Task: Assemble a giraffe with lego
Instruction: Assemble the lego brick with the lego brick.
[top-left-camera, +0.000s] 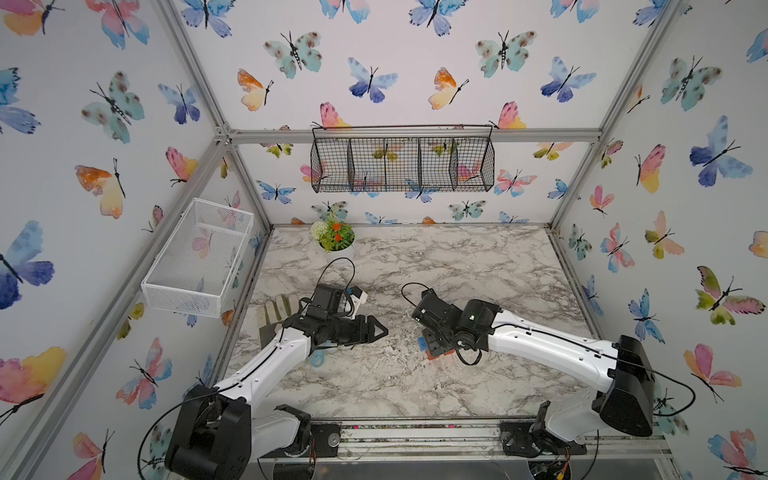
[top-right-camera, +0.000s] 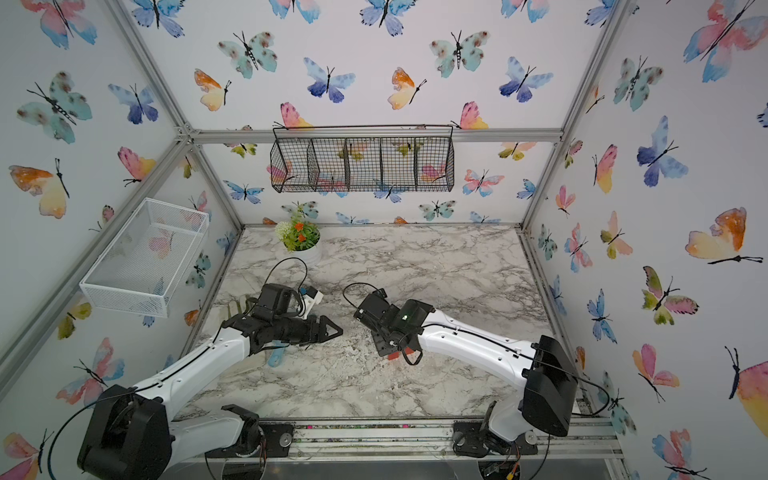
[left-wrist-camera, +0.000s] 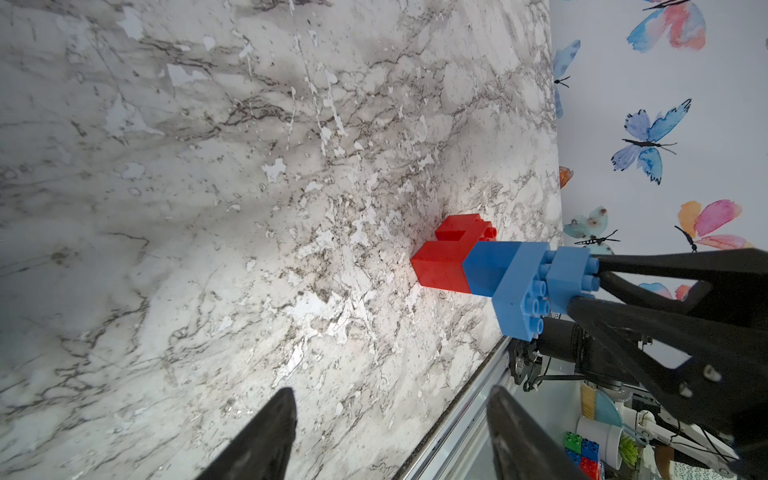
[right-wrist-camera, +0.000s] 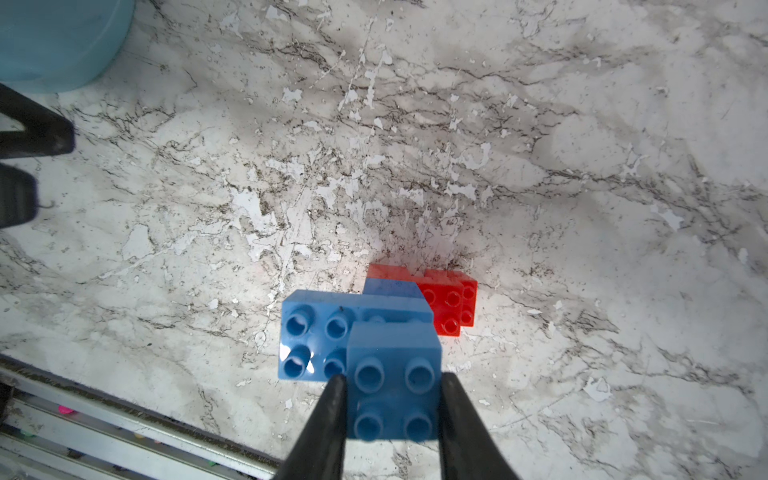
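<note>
The giraffe (right-wrist-camera: 446, 305) stands on the marble table (right-wrist-camera: 582, 166): red lego bricks (left-wrist-camera: 440, 270) at the bottom, a blue oblong brick (right-wrist-camera: 316, 332) above them and a blue square brick (right-wrist-camera: 395, 374) on top. My right gripper (right-wrist-camera: 394, 378) is shut on that top blue brick, one finger on each side. In both top views the right wrist (top-left-camera: 449, 324) covers most of the figure; only a blue bit (top-left-camera: 422, 343) and a red edge (top-right-camera: 392, 356) show. My left gripper (left-wrist-camera: 392, 399) hangs open and empty, left of the giraffe (top-left-camera: 380, 330).
A pale blue hand mirror (top-left-camera: 318, 358) lies under the left arm. A flower pot (top-left-camera: 334, 241) stands at the back left, and wooden slats (top-left-camera: 276, 309) lie at the left edge. A black wire basket (top-left-camera: 401, 164) and a white mesh basket (top-left-camera: 199, 257) hang on the walls. A metal rail (top-left-camera: 415, 428) runs along the front.
</note>
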